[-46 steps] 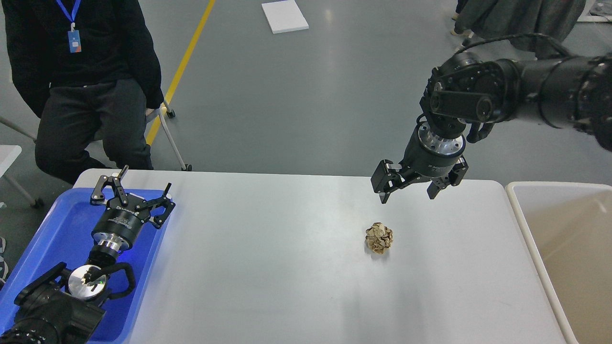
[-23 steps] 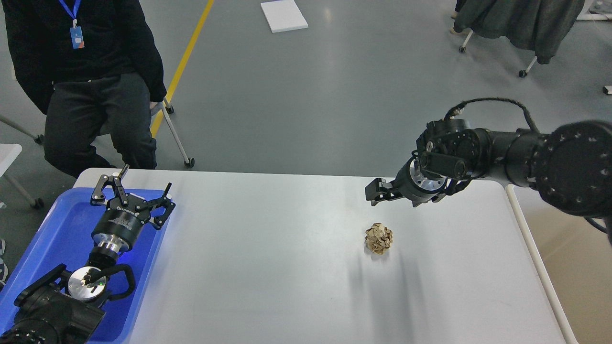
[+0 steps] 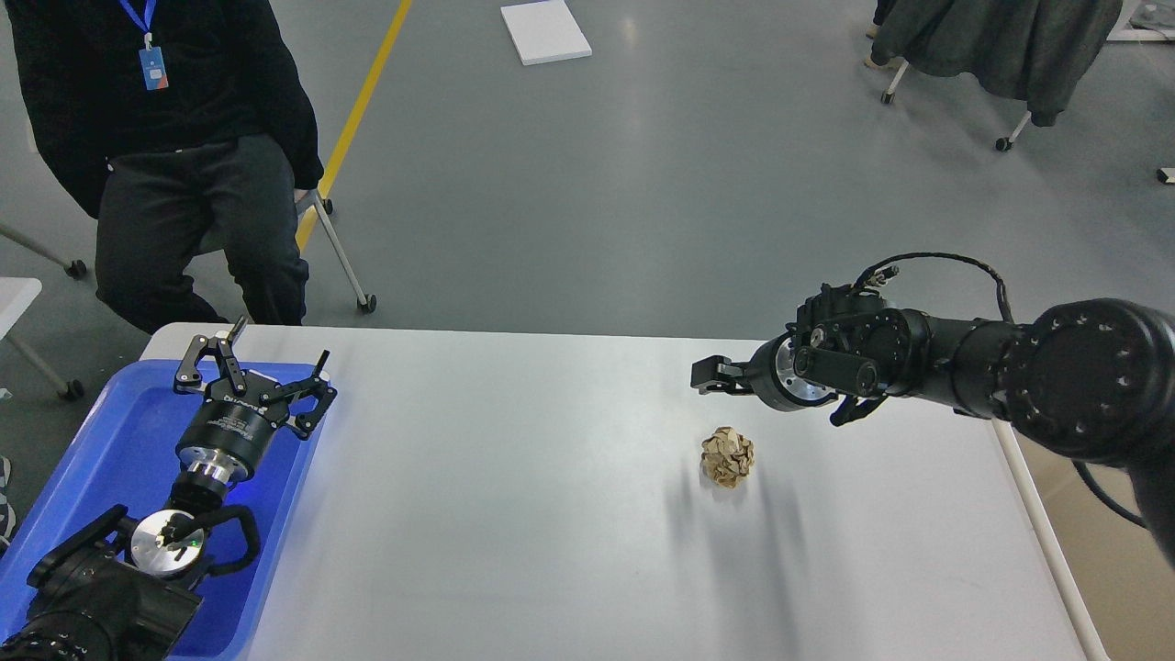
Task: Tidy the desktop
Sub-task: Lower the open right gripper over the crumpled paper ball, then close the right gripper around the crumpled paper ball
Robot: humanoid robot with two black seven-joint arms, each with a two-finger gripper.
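Note:
The desktop (image 3: 514, 496) is a wide light grey-white tabletop. A crumpled brown paper ball (image 3: 728, 456) lies on it right of the middle. My right gripper (image 3: 711, 376) hangs low over the table, a little behind and left of the ball and apart from it. It points mostly down and is seen side-on, so its fingers cannot be told apart. My left gripper (image 3: 257, 369) is open and empty over the blue tray (image 3: 110, 441) at the table's left end.
A beige rimmed bin (image 3: 1042, 532) stands against the table's right end, partly hidden by my right arm. A person in black (image 3: 174, 147) sits beyond the far left corner. A white board (image 3: 545, 30) lies on the floor behind.
My right arm has come down from high above the table and turned, so the gripper now points mostly down above the table behind the ball. My left arm and the ball have not moved.

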